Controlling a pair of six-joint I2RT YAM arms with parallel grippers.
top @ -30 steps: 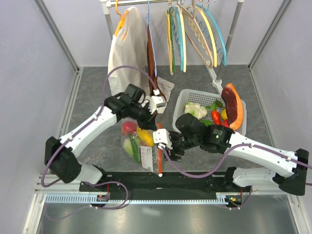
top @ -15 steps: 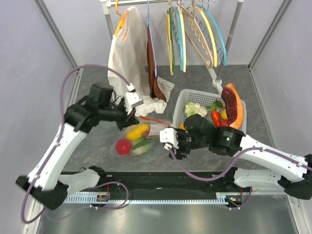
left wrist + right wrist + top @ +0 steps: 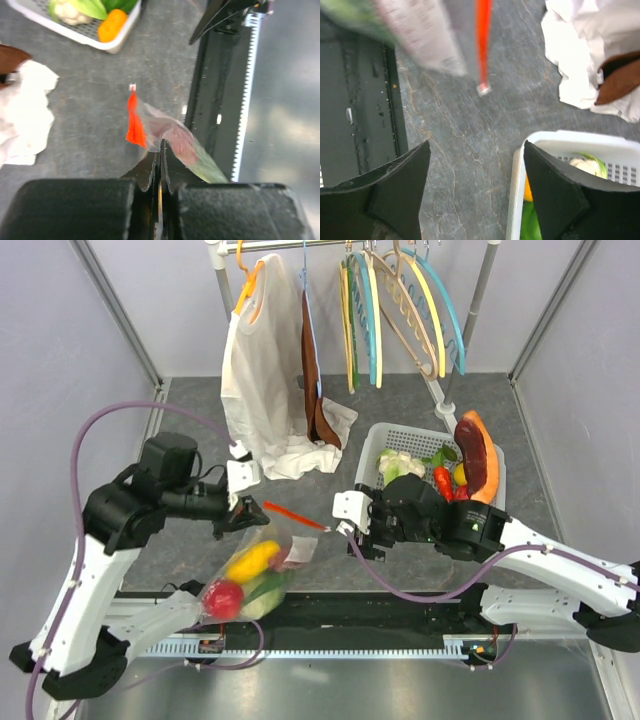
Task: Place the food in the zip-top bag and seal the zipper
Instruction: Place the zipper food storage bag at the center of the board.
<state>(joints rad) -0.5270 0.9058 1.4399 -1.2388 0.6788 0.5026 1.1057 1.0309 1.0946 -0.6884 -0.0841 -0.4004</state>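
Left gripper pinches zip-top bag corner, right gripper spread empty; food weight may pull bag loose or pop zipper.

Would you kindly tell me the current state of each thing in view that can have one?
left gripper: shut on the zip-top bag's mouth.
right gripper: open, holding nothing.
zip-top bag: hanging from the left gripper, food inside.
zipper: sticking out toward the right gripper; sealed or not, cannot tell.
basket: on the table, holding more food.
white garment: hanging, hem touching the table.
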